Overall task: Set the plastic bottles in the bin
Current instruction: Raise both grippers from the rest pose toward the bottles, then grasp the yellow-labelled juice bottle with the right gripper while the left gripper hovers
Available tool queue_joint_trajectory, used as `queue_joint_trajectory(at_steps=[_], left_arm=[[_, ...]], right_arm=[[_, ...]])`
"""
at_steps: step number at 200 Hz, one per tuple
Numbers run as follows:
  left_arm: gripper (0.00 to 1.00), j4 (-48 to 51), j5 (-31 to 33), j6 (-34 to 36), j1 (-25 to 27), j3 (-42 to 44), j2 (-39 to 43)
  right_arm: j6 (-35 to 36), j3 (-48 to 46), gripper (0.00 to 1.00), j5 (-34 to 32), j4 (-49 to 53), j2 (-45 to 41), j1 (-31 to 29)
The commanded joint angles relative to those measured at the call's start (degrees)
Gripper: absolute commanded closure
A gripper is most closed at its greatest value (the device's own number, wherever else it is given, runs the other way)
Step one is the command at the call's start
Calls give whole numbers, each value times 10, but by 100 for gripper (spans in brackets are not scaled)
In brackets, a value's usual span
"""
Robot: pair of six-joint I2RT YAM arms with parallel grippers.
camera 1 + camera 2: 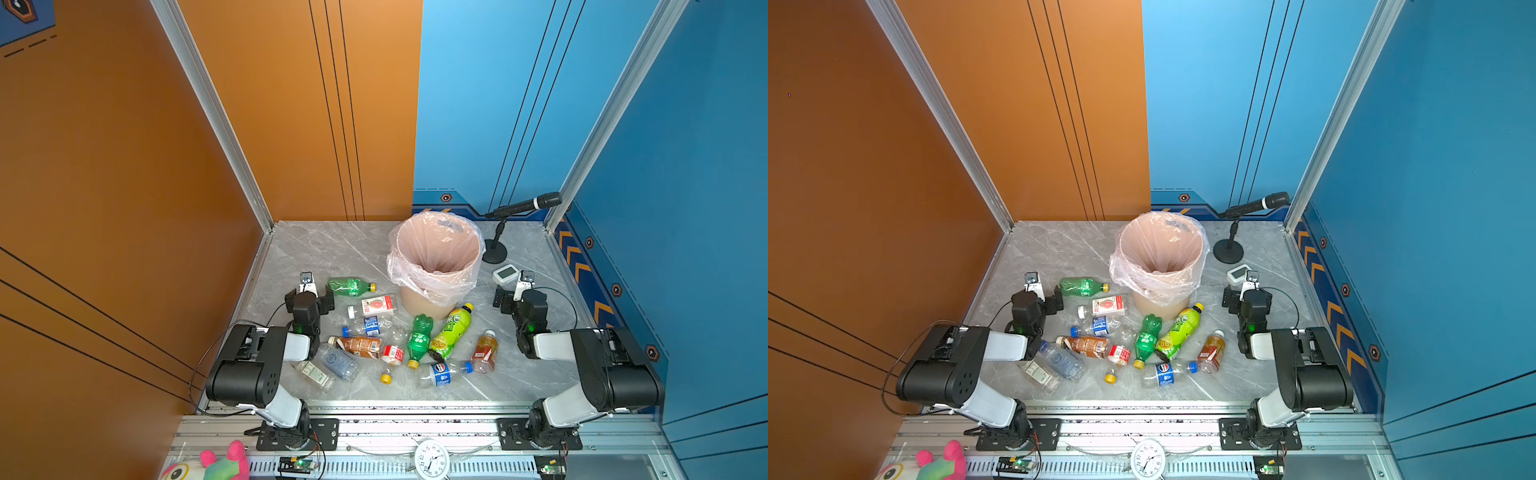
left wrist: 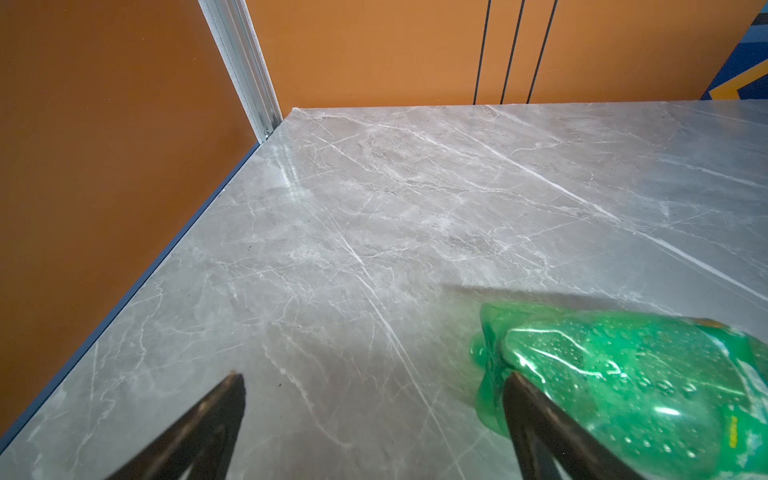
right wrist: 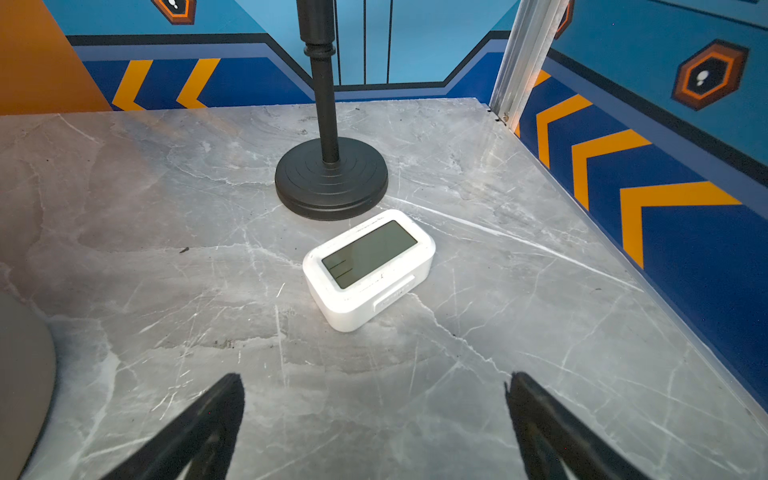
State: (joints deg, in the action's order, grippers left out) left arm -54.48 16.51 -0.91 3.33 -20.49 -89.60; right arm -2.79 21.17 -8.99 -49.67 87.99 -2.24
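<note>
A: What is seen on the left?

B: The left gripper (image 2: 374, 378) is held low over the table (image 1: 324, 245), with its fingers spread wide and nothing between them. A green bottle (image 1: 351, 286) is laid on its side just beside one finger. Whether it is touched cannot be told.

A: And in the middle?

B: The rest are strewn flat on the table between the two arms, in front of the bin (image 1: 417, 301). A red-label bottle (image 1: 376, 305) is laid near the green one. A brown bottle (image 1: 359, 346) is found left of centre and a second green bottle (image 1: 419, 338) at centre. A yellow-green bottle (image 1: 451, 332) is laid just beside that, its cap near the bin's foot. A tea bottle (image 1: 484, 351) is set farthest right.

A: Where is the bin placed?

B: It is stood upright behind them, right of centre, and lined with a thin bag (image 1: 399, 270).

A: And on the right?

B: A mic stand (image 3: 330, 183) is placed at the back, with a white display (image 3: 370, 266) just beside its base. The right gripper (image 3: 374, 378) is aimed toward the display but kept apart from it, fingers spread wide, nothing held.
</note>
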Motion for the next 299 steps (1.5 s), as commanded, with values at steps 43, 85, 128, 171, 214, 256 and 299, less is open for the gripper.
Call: queue_joint_trajectory(at_steps=[43,85,128,171,214,256,299], left_arm=[[2,10,20,0,0,-2,32],[2,413,151,-99,33,-137,265],[2,556,88,-290,25,-119,456],[2,673,24,-343,4,-71,562],[2,708,6,-363,-2,-79,546],[2,717,-25,-361,-7,-82,539],[2,723,-45,-368,-10,-69,551]], right_arm=[[-23,49,0,-72,131,-86,-6],[-206,184,0,-97,424,-256,-36],[-327,108,5,98,545,-378,23],[-358,130,4,55,896,-450,-91],[-460,87,9,30,943,-453,-227],[-514,60,8,-6,893,-421,-317],[-510,53,11,-27,820,-351,-334]])
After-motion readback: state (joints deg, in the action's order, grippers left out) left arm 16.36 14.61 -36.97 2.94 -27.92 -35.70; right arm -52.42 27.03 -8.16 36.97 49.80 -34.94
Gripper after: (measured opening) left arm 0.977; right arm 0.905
